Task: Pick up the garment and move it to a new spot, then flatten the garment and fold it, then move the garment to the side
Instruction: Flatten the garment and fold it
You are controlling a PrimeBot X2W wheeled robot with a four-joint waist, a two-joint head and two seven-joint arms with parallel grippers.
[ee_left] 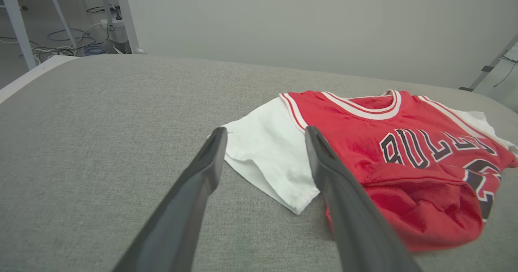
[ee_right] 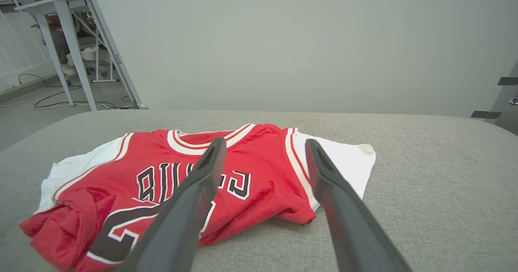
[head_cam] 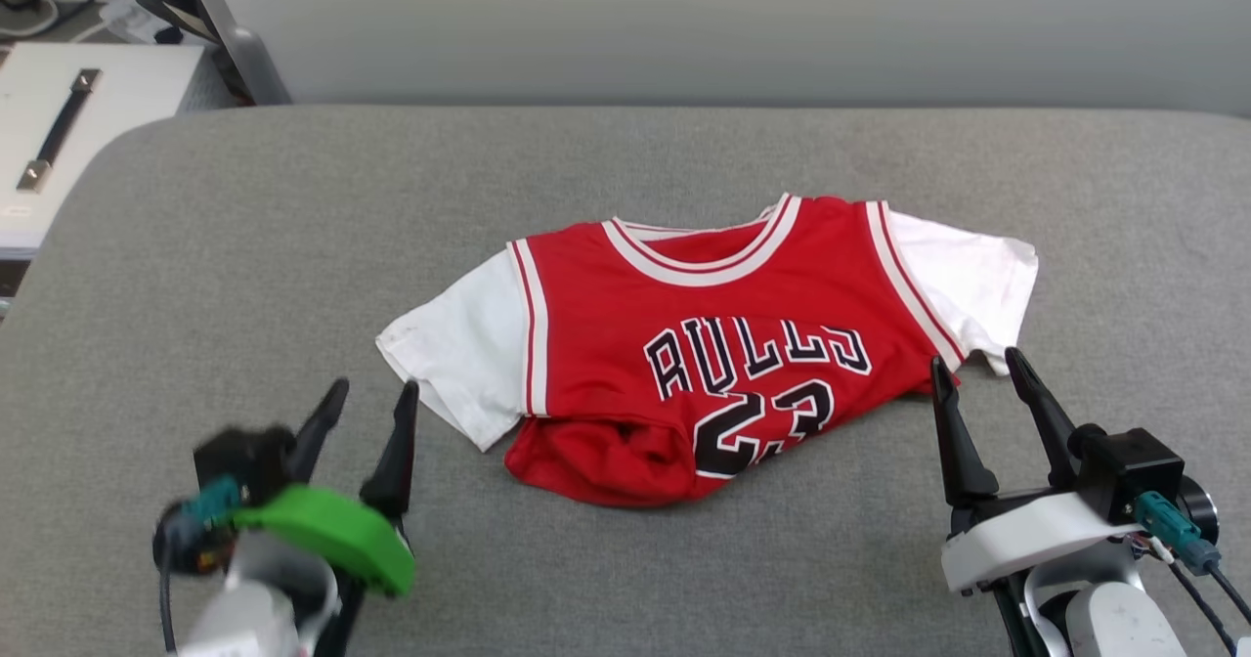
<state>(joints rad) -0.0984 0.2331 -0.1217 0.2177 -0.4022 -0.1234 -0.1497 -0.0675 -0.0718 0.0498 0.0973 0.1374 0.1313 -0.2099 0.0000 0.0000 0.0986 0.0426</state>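
The garment point(head_cam: 704, 344), a red jersey with white sleeves and black lettering, lies crumpled on the grey padded table point(head_cam: 625, 168), its lower hem bunched and folded under at the front. My left gripper point(head_cam: 376, 391) stands open just left of the white left sleeve, nothing between its fingers. My right gripper point(head_cam: 977, 364) stands open at the garment's right lower edge, close to the white right sleeve, empty too. In the left wrist view the garment point(ee_left: 384, 150) lies ahead and right of my left gripper point(ee_left: 263, 132). The right wrist view has the garment point(ee_right: 194, 183) beneath and ahead of my right gripper point(ee_right: 263, 144).
A pale wall panel point(head_cam: 743, 21) runs behind the table's far edge. A white case with a dark handle point(head_cam: 68, 129) sits off the table at the far left. Table legs and cables point(ee_left: 60, 33) stand on the floor beyond the left edge.
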